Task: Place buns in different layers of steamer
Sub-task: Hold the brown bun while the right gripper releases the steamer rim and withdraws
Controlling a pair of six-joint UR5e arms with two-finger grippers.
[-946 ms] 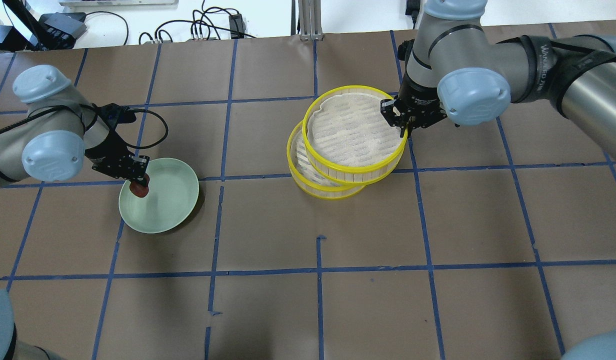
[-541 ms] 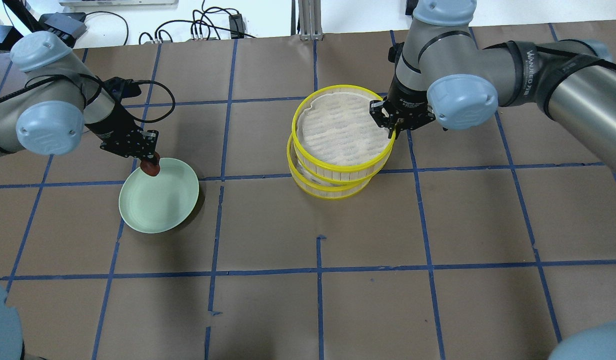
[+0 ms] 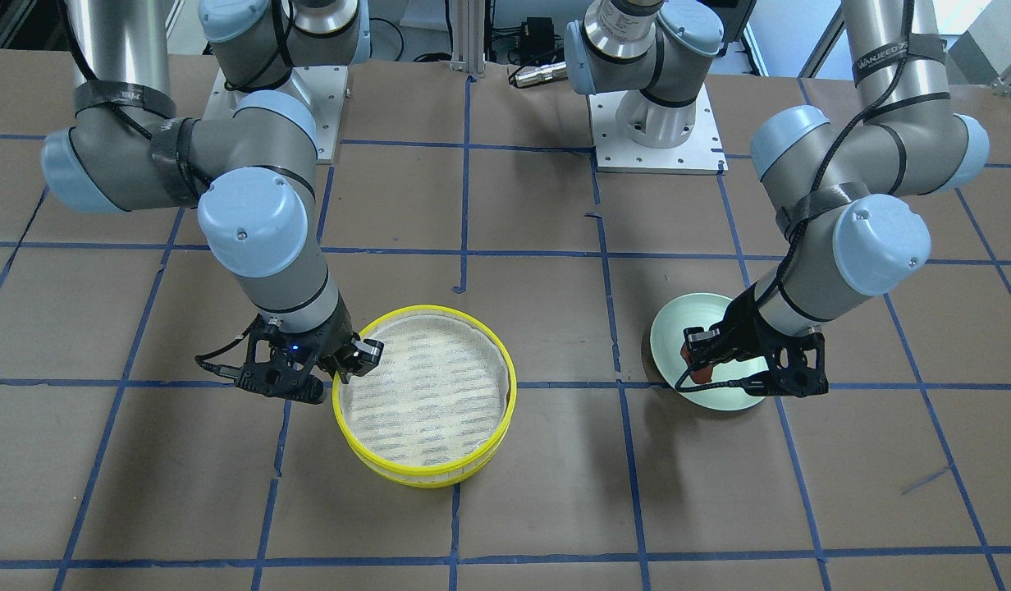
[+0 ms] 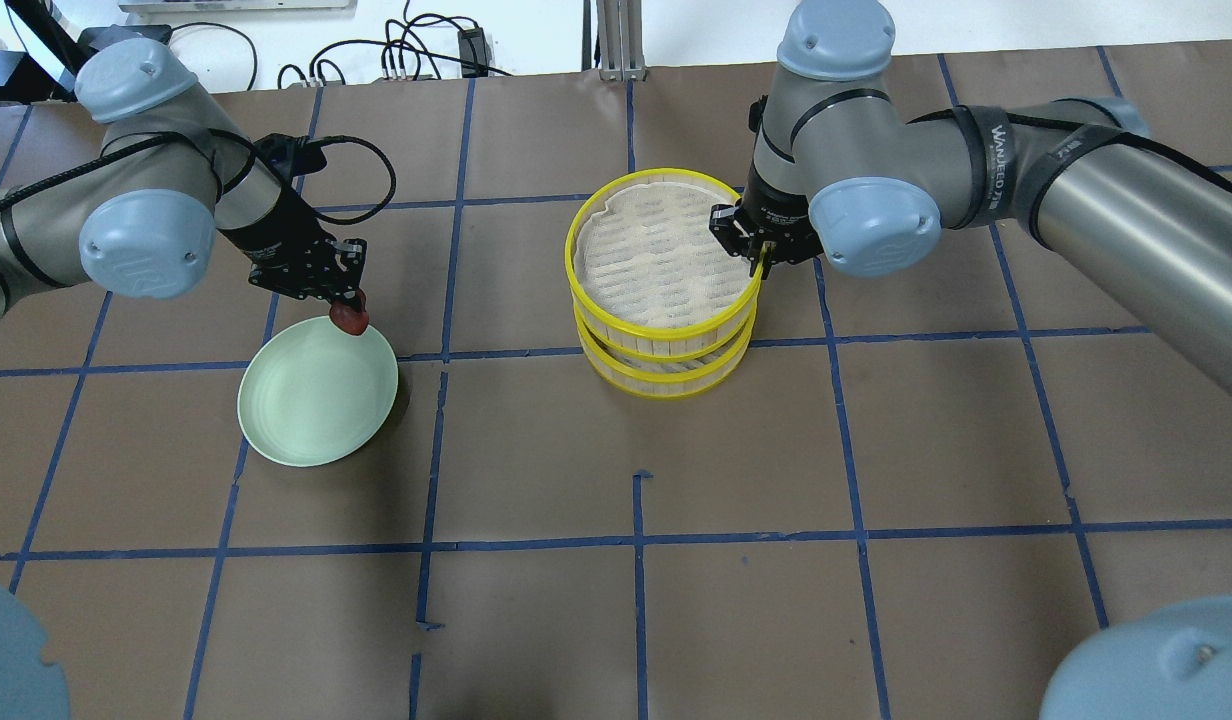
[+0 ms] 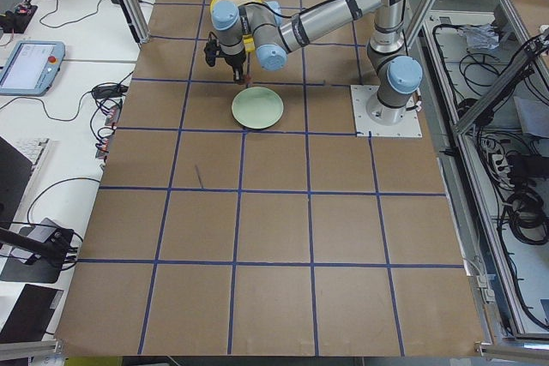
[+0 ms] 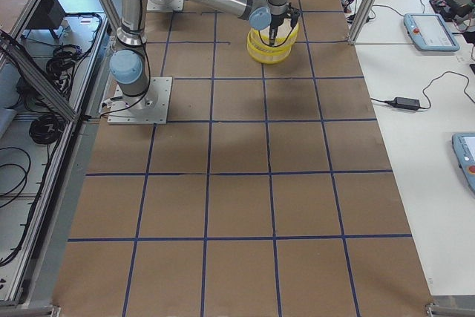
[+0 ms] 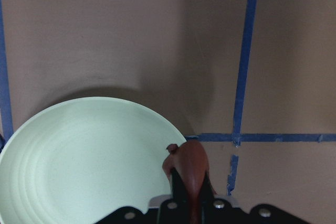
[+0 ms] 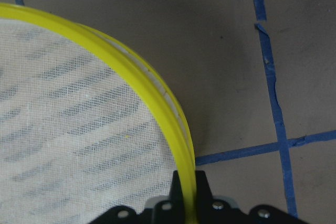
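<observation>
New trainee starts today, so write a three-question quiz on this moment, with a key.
1. True or false: the left gripper holds the reddish-brown bun.
2. The right gripper is clamped on: A) the top steamer tray; B) a white bun; C) a cable.
3. How many buns lie on the pale green plate?

Key: 1 true; 2 A, on its yellow rim; 3 zero.
</observation>
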